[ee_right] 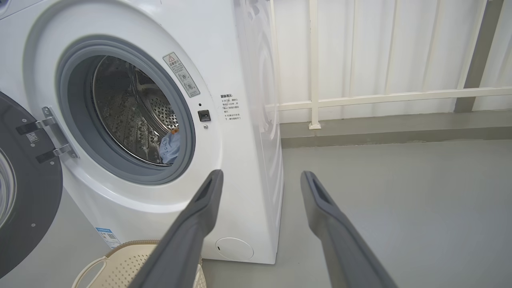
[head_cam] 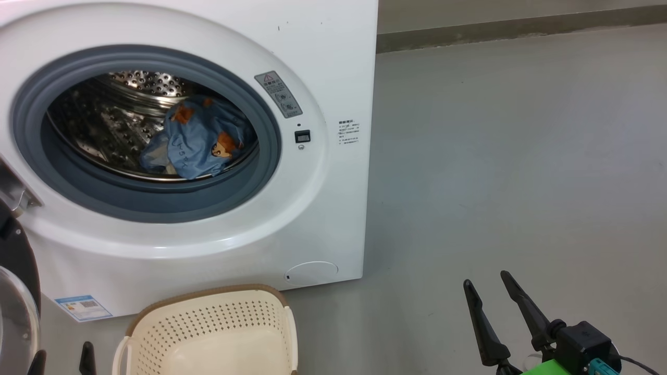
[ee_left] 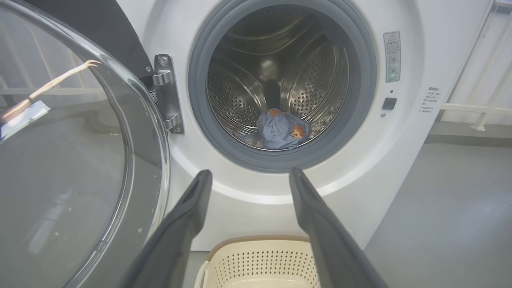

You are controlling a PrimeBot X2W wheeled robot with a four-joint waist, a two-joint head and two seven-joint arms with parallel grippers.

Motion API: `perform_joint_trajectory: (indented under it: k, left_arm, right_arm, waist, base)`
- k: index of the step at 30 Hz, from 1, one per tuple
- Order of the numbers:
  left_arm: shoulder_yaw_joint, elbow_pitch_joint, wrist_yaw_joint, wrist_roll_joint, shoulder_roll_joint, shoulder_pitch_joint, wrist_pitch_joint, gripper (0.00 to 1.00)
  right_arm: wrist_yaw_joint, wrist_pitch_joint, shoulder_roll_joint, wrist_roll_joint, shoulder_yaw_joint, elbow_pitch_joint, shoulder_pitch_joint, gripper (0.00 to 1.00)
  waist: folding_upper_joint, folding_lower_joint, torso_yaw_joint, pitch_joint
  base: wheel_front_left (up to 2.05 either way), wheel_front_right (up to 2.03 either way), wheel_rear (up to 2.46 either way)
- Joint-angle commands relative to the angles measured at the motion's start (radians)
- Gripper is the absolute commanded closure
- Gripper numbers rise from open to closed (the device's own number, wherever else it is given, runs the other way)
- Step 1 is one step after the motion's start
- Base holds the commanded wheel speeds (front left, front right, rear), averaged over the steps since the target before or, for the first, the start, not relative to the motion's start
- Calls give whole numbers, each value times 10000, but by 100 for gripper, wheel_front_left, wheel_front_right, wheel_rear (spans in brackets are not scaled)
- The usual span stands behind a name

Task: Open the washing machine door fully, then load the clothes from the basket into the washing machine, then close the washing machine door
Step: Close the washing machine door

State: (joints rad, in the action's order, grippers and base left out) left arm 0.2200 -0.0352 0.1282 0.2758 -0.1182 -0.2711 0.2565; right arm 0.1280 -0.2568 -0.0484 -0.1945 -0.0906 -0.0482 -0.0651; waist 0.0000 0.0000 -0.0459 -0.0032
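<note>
The washing machine [head_cam: 323,62] stands at the left with its door [head_cam: 23,260] swung open to the far left; the glass bowl of the door [ee_left: 80,160] looms close in the left wrist view. Blue clothes [head_cam: 198,138] with orange prints lie in the steel drum, also seen as clothes [ee_left: 282,130]. The cream basket [head_cam: 208,317] sits on the floor below the opening, and its visible inside holds nothing. My left gripper [ee_left: 251,173] is open, pointing at the drum opening above the basket [ee_left: 260,260]. My right gripper [head_cam: 485,278] hangs open over the floor, right of the machine.
Bare grey floor [head_cam: 521,156] spreads right of the machine up to a low kerb [head_cam: 521,28]. A white railing [ee_right: 380,98] runs along the wall behind. The door's steel hinge [ee_left: 168,94] sits left of the grey gasket.
</note>
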Motion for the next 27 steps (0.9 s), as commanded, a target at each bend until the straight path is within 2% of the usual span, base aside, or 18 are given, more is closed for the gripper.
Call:
perform_joint_trajectory:
  k: [1,9,21,27]
  left_arm:
    - [437,-159,25,-118,-68,332,53,0]
    - [626,-166,25,-30,73,445,53,0]
    - [528,-286,25,16,-77,548,53,0]
    - [443,-477,25,-106,-44,563,53,0]
  right_arm:
    - [27,-49,-18,-58,-299,199,90,0]
    - [27,-49,-18,-120,-303,214,82,0]
    - [27,-49,-18,-149,-286,233,84,0]
    - [27,-49,-18,-140,-292,260,100,0]
  waist:
    - [0,0,-11,0]
    - [0,0,-49,49]
    - [0,0,-7,84]
    - [0,0,28,71]
  base:
    - [-32,32,0]
    - [-85,85,0]
    - [-187,186,0]
    - [-120,120,0]
